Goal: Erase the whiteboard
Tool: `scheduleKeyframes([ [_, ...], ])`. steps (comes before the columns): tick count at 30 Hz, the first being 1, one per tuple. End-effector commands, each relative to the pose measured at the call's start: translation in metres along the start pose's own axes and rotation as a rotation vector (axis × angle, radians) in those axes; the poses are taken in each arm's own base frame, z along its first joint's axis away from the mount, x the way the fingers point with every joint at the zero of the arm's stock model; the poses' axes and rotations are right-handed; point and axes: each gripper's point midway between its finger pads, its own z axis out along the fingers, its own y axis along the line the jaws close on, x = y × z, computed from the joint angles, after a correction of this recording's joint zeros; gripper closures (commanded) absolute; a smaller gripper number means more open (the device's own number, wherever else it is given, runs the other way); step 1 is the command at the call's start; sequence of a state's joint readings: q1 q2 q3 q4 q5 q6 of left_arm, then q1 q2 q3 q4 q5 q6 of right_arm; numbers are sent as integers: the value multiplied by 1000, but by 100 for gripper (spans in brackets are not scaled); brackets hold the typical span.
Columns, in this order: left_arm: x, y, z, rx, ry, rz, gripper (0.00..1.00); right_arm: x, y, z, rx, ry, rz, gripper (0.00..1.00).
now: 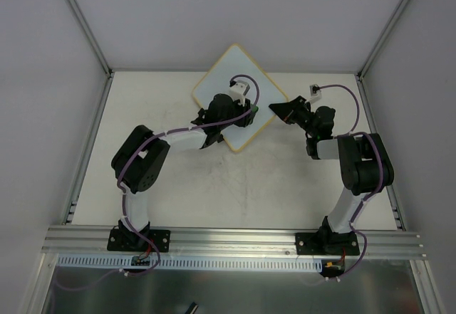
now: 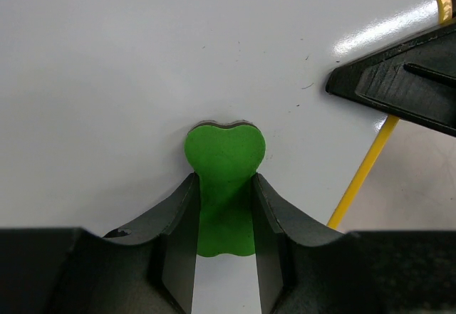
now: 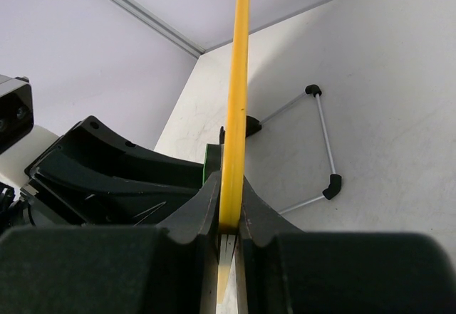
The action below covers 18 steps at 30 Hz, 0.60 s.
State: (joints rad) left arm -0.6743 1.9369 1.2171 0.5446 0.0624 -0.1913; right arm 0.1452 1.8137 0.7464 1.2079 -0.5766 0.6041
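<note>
We see the whiteboard (image 1: 229, 70) glossy white with a few tiny dark specks, edged by a thin tan-yellow rim (image 3: 239, 79). The bone-shaped eraser (image 2: 224, 150) is bright green over a dark grey underlayer. Both the left tool (image 2: 224, 182) and the right tool (image 3: 229, 211) are matt black. We note purple cables (image 1: 342, 90), an off-white tabletop (image 1: 271, 186) with faint grey scuffs, and a silver wire stand (image 3: 325, 137) with black corners
</note>
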Motion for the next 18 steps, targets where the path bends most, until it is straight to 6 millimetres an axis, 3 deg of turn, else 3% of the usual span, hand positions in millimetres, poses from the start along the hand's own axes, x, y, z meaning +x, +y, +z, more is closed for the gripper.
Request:
scheduleKeyframes([
  [1,15,-32,-1,112,56,46,100,11,30,8,-134,58,-75,100],
  [5,18,-28,0,87,62,41,100,11,29,8,-133,57,-77,100],
  [9,26,-10,1,-7,80,8,100,11,29,8,-133,57,-75,100],
  [18,46,63,-15,-144,112,-289,100,10,30,8,-136,58,-75,100],
])
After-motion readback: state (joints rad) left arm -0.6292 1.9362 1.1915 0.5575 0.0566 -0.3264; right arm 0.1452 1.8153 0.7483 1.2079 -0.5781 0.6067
